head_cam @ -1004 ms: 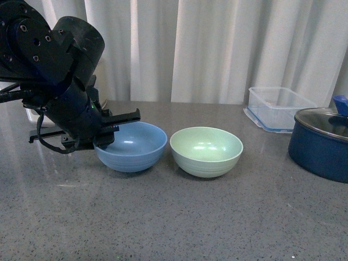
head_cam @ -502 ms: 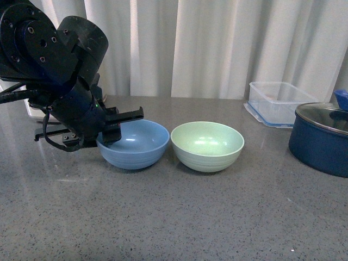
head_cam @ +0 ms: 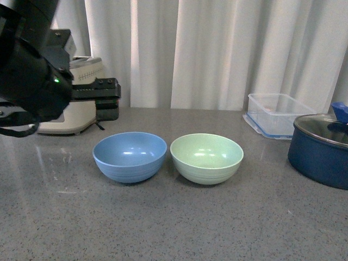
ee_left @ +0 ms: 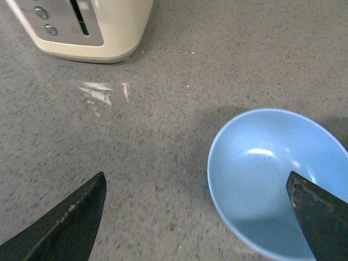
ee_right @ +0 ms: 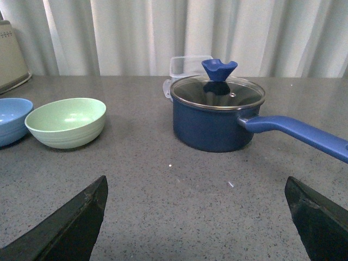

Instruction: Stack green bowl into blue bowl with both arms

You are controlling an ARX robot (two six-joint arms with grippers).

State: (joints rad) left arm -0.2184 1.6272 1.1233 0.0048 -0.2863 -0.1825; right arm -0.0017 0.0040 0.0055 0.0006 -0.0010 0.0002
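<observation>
Rim of blue bowl [head_cam: 129, 159] just beside rim of green bowl [head_cam: 206, 161]

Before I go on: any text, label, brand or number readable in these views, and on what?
No readable text in any view.
On the cream appliance: two round buttons and a slider slot with a green mark, no letters legible.
Same appliance in the right wrist view: tiny dark marks near its top, too small to read.
On the blue bowl, green bowl, navy pot and clear container: no labels visible.
</observation>
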